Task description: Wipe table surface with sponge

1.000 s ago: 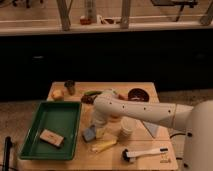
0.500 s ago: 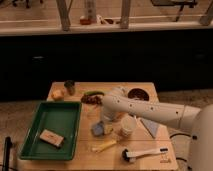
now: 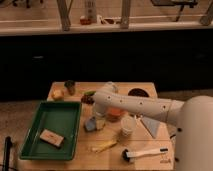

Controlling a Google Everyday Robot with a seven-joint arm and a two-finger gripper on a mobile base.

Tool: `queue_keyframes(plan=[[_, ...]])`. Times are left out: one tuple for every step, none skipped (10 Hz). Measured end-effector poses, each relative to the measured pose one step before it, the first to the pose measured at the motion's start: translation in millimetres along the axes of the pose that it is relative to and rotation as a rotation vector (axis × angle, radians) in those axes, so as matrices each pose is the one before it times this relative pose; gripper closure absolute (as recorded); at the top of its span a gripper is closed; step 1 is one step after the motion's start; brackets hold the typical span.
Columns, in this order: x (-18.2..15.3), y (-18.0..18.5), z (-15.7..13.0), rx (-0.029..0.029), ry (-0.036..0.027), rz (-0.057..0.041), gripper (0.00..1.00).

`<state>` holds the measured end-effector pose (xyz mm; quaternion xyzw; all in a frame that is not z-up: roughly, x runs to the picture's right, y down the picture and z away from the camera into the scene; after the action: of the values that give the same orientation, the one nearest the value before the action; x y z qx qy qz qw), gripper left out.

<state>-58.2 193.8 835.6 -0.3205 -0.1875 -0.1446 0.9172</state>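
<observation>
The light wooden table surface (image 3: 150,142) fills the lower middle of the camera view. The small blue-grey sponge (image 3: 90,124) lies flat on it, just right of the green tray. My gripper (image 3: 98,120) reaches down from the white arm (image 3: 135,104) and sits on the sponge's right edge, shut on it and pressing it to the wood. The fingertips are mostly hidden behind the wrist.
A green tray (image 3: 35,150) at the left holds a tan block (image 3: 51,137). Near the sponge are a yellow item (image 3: 104,146), a pale cup (image 3: 128,126), an orange bowl (image 3: 116,114), a grey cloth (image 3: 151,125) and a black-and-white brush (image 3: 145,153). A dark bowl (image 3: 137,93) and a small cup (image 3: 70,87) stand at the back.
The sponge slid with my gripper a little to the right, then back left and slightly away from the front edge. The arm swung with it. Other objects stayed put.
</observation>
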Motion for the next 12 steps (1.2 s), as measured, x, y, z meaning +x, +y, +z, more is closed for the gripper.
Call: queue_keyframes(plan=[[-4.90, 5.19, 1.50, -0.00635, -0.00300, -0.01625, 1.00], [-6.14, 8.32, 0.80, -0.00494, -0.00356, -0.01552, 1.00], [-6.03, 15.11, 0.42, -0.00801, -0.00162, -0.00635, 1.00], [-2.49, 17.39, -0.39, -0.01012, 0.00343, -0.00099, 1.00], [2.28, 11.59, -0.42, -0.00813, 0.00561, 0.00690, 1.00], [5.54, 8.73, -0.57, -0.00637, 0.00726, 0.01352, 1.00], [15.33, 8.76, -3.10, -0.00558, 0.02268, 0.03490, 1.00], [4.64, -0.33, -1.24, -0.00052, 0.00864, 0.01406, 1.00], [7.44, -6.53, -1.72, 0.00523, 0.01313, 0.01762, 1.00], [15.43, -12.85, -1.89, 0.00275, 0.02269, 0.02984, 1.00], [4.25, -11.67, -0.81, 0.00461, 0.00707, 0.00816, 1.00], [1.04, -11.49, 0.00, 0.00467, 0.00639, -0.00009, 1.00]])
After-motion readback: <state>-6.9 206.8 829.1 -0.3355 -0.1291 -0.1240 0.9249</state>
